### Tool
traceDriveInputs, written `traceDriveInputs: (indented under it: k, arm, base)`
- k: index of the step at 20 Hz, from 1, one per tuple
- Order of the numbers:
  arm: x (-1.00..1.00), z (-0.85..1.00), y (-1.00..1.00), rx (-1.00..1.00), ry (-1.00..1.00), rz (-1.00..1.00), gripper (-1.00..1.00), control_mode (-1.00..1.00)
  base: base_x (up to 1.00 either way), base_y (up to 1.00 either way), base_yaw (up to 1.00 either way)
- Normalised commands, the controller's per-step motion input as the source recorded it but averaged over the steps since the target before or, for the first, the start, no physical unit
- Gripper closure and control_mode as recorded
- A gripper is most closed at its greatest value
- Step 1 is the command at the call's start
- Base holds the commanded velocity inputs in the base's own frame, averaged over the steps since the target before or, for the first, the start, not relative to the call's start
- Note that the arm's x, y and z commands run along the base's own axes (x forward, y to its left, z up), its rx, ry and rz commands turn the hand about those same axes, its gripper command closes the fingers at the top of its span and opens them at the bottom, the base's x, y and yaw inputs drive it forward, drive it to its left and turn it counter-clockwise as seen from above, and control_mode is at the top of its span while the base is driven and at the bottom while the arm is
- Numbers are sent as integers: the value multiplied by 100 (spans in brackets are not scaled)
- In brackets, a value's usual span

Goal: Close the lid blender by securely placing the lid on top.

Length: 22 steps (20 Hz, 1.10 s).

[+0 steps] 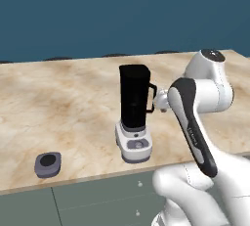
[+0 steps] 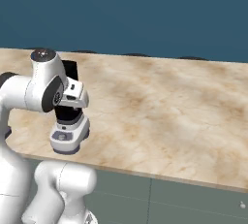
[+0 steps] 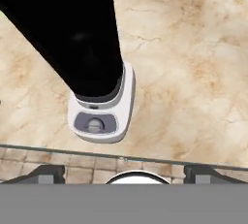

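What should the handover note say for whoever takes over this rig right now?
Gripper: jaws open and empty, beside the blender.
Blender: upright near the front edge of the marble counter, jar top uncovered.
Lid: flat on the counter near its front edge, well left of the blender in the left base view, untouched.
Done: nothing yet.
Left: move to the lid, grasp it, carry it over the jar and seat it on top.

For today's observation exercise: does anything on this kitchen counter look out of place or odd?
Yes. The lid lies on the counter near its front edge, well to the left of the blender in the left base view, not on the jar. The blender stands upright; nothing looks spilled or damaged.
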Motion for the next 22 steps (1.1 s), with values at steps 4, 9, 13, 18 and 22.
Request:
traceDriveInputs:
  k: [4, 9, 13, 18, 22]
  arm:
    - [-65, 0, 100, 0, 1, -4, -100, -100]
    - [-21, 0, 100, 0, 10, 0, -100, -100]
    - [-1, -2, 100, 0, 9, 6, -100, -100]
    - [4, -41, 100, 0, 9, 7, -100, -100]
    - [3, -58, 27, -19, 0, 1, -100, -100]
  base:
    - [0, 0, 0]
    - [0, 0, 0]
    - [0, 0, 0]
    - [0, 0, 0]
    - [0, 0, 0]
